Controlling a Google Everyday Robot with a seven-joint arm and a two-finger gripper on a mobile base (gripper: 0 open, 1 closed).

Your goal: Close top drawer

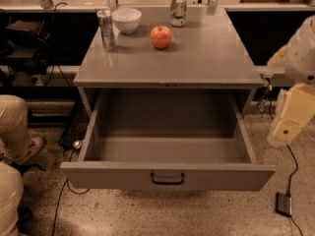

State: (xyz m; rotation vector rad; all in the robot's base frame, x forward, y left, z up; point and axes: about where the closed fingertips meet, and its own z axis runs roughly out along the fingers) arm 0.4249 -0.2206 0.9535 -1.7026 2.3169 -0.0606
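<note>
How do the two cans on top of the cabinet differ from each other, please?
The slim silver can is taller and narrower than the shorter can. The slim silver can stands at the left beside the white bowl; the shorter can stands at the far edge, behind the apple. Both stand upright on the cabinet top. The gripper hangs at the right of the open top drawer, touching neither can.

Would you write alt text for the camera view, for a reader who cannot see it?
The top drawer of a gray cabinet stands wide open, the gripper beside its right end, apart from it. On the cabinet top: a tall can, a bowl, an apple and a second can.
</note>
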